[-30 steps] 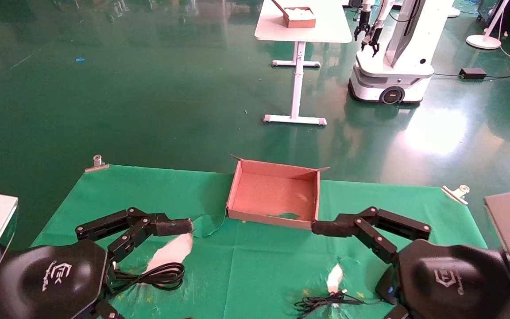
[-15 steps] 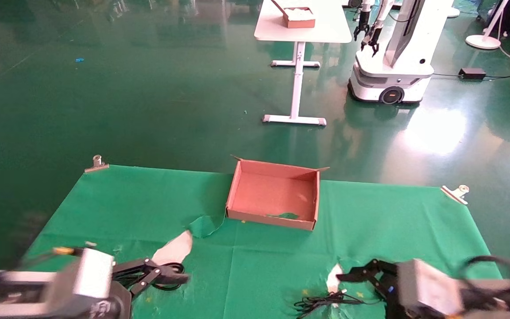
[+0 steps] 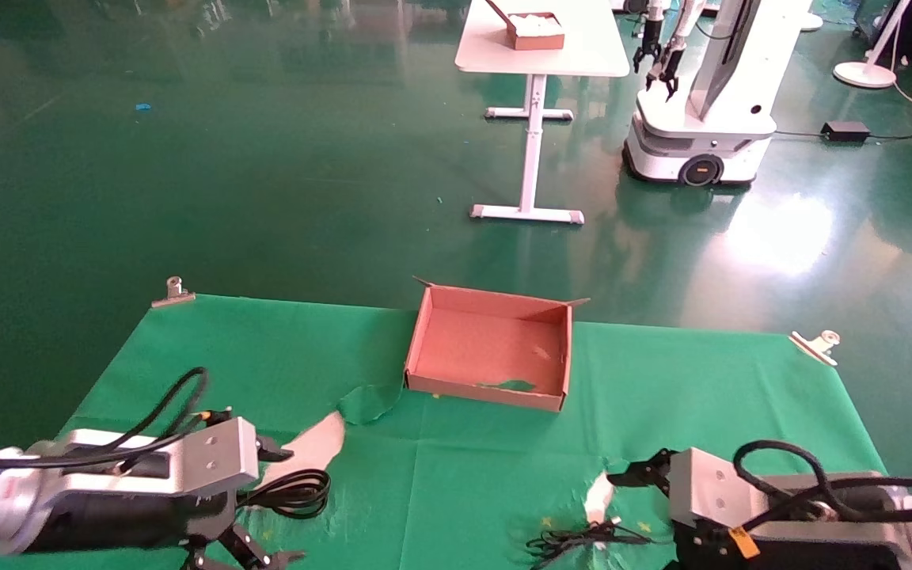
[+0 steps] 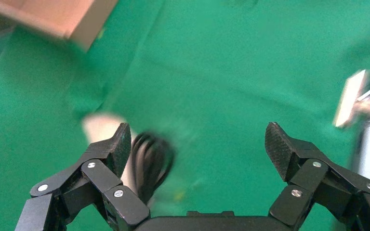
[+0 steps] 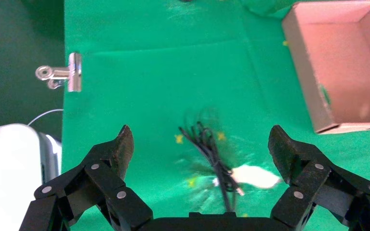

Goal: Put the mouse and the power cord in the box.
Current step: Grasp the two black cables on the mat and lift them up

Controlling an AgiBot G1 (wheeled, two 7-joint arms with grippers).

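The brown cardboard box (image 3: 488,392) (image 5: 301,77) stands empty at the middle of the green cloth's far edge. The power cord (image 3: 291,491) (image 4: 149,161) lies coiled at the front left. My left gripper (image 4: 197,132) hangs open just above it, with the coil beside one finger (image 3: 275,454). A bundle of thin black wire (image 3: 579,541) (image 5: 207,147) lies at the front right beside a white patch. My right gripper (image 5: 201,132) is open over it, one finger (image 3: 636,475) showing in the head view. The mouse itself is out of view.
Metal clips (image 3: 173,290) (image 3: 816,344) pin the cloth's far corners. A torn cloth flap (image 3: 365,402) lies left of the box, with a white bare patch (image 3: 309,447) near the cord. A far table (image 3: 539,59) and another robot (image 3: 701,119) stand on the floor.
Both arms have dropped from in front of the camera to low over the cloth's front. Both grippers have turned downward. The cord, wire and box have not moved.
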